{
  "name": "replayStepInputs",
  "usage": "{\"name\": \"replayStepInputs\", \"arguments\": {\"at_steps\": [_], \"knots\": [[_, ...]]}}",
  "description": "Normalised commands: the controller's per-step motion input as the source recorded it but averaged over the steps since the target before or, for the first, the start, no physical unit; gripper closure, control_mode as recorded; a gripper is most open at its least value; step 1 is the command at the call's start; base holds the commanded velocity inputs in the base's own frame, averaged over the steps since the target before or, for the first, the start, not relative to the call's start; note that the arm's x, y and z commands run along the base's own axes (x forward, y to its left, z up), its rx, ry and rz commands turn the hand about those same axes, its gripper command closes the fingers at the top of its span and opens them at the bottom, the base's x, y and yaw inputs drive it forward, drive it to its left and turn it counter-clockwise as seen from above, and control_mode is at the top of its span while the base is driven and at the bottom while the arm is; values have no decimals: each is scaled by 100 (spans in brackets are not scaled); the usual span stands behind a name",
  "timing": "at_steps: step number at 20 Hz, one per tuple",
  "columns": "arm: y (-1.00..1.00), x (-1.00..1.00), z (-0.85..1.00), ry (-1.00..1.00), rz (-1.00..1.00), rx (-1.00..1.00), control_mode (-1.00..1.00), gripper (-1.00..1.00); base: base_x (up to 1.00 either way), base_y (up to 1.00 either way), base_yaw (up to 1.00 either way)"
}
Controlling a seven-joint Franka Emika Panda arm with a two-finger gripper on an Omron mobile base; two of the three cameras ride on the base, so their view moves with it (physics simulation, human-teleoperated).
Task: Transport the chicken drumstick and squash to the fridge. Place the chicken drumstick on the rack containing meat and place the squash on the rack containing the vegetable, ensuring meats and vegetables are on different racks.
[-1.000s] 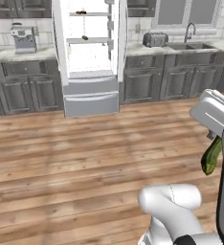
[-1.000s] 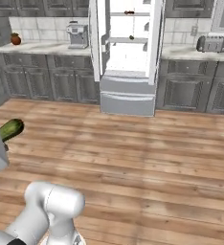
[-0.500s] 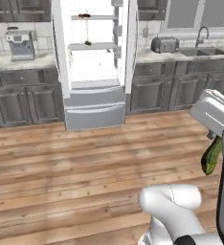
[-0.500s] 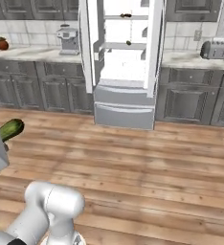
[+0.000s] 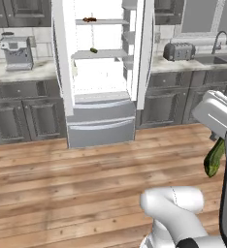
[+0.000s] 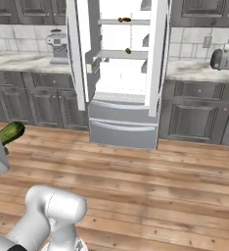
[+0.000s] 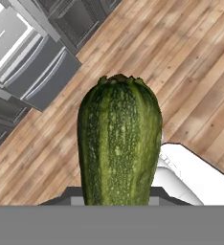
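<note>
arm: white Franka Panda arm [image 5: 171, 206], bent at its elbow low in the foreground, forearm rising to one side of the base
wrist: white hand link [image 5: 216, 112] tilted, pointing down towards the floor
gripper: gripper [image 7: 118, 198] closed on the squash [image 7: 119, 143]
fingers: partly visible, one on each side of the squash
squash: clamped between the fingers, its free end sticking out well beyond them

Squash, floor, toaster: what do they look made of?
Squash: vegetable rind, mottled green with pale speckles and faint ribs, matte. Floor: wood planks, or a laminate look; visible grain and board seams, low sheen. Toaster: probably brushed metal, grey with a soft highlight; too small to be sure.
</note>
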Motion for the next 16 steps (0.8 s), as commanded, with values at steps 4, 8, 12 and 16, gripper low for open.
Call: {"name": "replayStepInputs", "arguments": {"at_steps": [4, 8, 12, 16], "knots": [[0, 0, 0, 0, 0, 0, 100, 100, 100, 0, 2], [0, 0, 0, 0, 0, 0, 100, 100, 100, -1, 2], [0, 0, 0, 0, 0, 0, 100, 100, 100, -11, 3], [0, 0, 0, 0, 0, 0, 100, 100, 100, -10, 3]]}}
